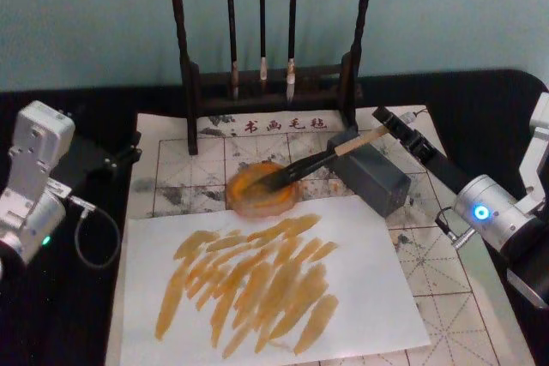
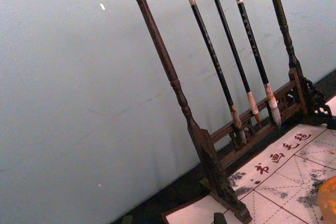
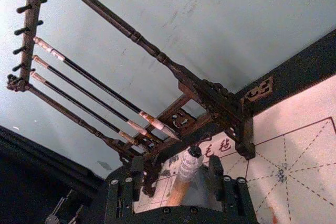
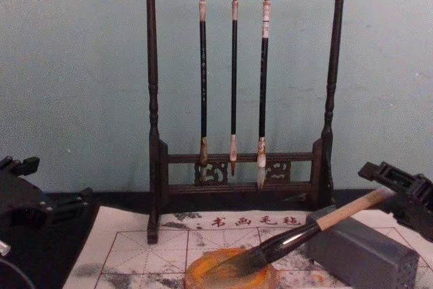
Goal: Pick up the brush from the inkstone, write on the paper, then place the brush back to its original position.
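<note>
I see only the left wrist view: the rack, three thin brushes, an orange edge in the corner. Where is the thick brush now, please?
Observer: The brush lies with its tip in the inkstone, its handle lying over a grey block.
Operator: Is the right gripper holding it?
Observer: No. The right gripper is open, with one finger on each side of the handle's end and a gap on both sides.
Operator: And the left gripper?
Observer: The left gripper sits at the left of the gridded paper, away from the brush.
</note>
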